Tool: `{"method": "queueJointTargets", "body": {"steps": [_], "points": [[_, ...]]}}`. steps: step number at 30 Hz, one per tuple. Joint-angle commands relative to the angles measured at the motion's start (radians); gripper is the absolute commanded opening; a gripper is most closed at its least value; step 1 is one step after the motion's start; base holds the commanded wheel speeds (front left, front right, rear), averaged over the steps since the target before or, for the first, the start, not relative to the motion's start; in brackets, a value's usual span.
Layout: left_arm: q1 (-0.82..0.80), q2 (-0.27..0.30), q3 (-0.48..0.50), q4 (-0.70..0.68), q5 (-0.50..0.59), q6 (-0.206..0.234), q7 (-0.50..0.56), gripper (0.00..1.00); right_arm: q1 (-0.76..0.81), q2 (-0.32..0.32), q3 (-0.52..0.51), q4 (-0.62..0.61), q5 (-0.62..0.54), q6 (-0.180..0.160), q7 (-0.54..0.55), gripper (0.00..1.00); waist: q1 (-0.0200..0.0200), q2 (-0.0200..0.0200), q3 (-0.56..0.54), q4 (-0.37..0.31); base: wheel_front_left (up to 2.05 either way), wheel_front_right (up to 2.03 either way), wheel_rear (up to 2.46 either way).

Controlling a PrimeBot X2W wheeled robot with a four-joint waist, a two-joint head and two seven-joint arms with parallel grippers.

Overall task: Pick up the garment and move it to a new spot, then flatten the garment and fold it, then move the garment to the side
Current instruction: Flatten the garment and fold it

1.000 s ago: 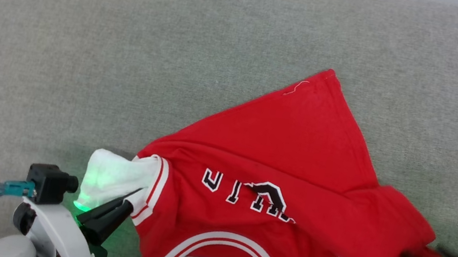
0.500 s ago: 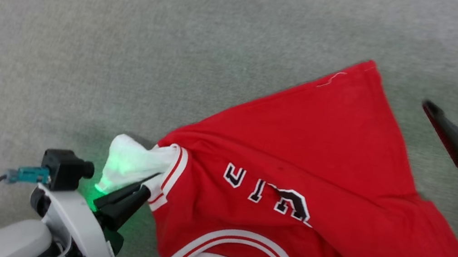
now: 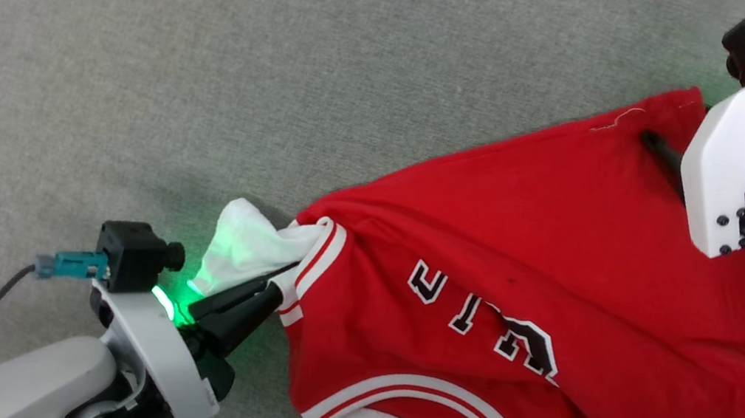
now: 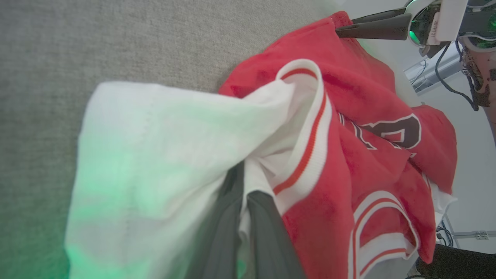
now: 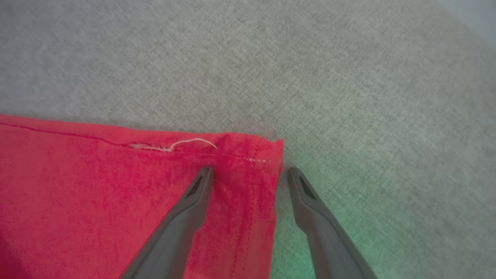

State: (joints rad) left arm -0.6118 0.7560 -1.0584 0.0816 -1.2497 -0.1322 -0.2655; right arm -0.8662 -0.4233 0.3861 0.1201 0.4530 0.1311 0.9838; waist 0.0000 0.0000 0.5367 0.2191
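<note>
1. Right wrist view: the right hand (image 5: pixel 250 170), down at the near right fold a second ago, now straddles the far hem corner of the red jersey shirt with white sleeves (image 5: pixel 97 201), fingers apart.
2. The left hand (image 3: pixel 278 282) stays clamped on the white sleeve (image 3: pixel 245 249); the shirt lies rumpled on the grey fabric surface (image 3: pixel 216 64).
3. Once that corner is pinched, I'd say it can be stretched flat.

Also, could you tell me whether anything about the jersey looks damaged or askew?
Yes: a loose white thread hangs out of the hem stitching at a corner of the garment, beside the open right pincer. The garment lies rumpled, a red flap folded across its lettering, while the left pincer grips the white sleeve.
</note>
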Motion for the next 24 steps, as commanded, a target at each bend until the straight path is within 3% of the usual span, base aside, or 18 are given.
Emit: {"method": "queueJointTargets", "body": {"steps": [1,4,5,7,8,13,24], "points": [[-0.002,-0.006,-0.003,0.013,-0.004,0.003,0.004,0.00,0.000,-0.001,0.020,0.024,-0.005,-0.001,0.000,1.00,0.0000,0.0000,0.010,0.011,0.00,0.00,0.00],[-0.009,-0.016,-0.006,0.011,-0.003,0.003,0.004,0.00,0.005,-0.008,0.066,0.074,0.009,-0.001,0.004,1.00,0.0000,0.0000,0.008,0.015,0.00,0.00,0.00],[-0.010,-0.019,-0.007,0.010,-0.002,0.003,0.004,0.00,0.007,-0.010,0.077,0.089,0.015,-0.001,0.011,0.72,0.0000,0.0000,0.006,0.016,0.00,0.00,0.00],[-0.010,-0.023,-0.007,0.011,-0.002,0.003,0.003,0.00,0.014,-0.015,0.095,0.109,0.026,0.000,0.018,0.05,0.0000,0.0000,0.000,0.018,0.00,0.00,0.00],[-0.008,-0.024,-0.006,0.012,-0.002,0.003,0.003,0.00,0.014,-0.017,0.097,0.116,0.032,0.000,0.014,0.00,0.0000,0.0000,-0.004,0.018,0.00,0.00,0.00],[0.014,-0.020,0.027,0.013,0.004,0.003,0.003,0.00,0.012,-0.017,0.043,0.131,0.035,-0.001,-0.058,0.00,0.0000,0.0000,-0.037,0.014,0.00,0.00,0.00],[0.033,0.033,0.153,-0.006,0.043,0.003,0.002,0.00,0.039,0.045,-0.264,0.142,-0.008,-0.001,-0.310,0.00,0.0000,0.0000,-0.115,-0.052,0.00,0.00,0.00]]}}
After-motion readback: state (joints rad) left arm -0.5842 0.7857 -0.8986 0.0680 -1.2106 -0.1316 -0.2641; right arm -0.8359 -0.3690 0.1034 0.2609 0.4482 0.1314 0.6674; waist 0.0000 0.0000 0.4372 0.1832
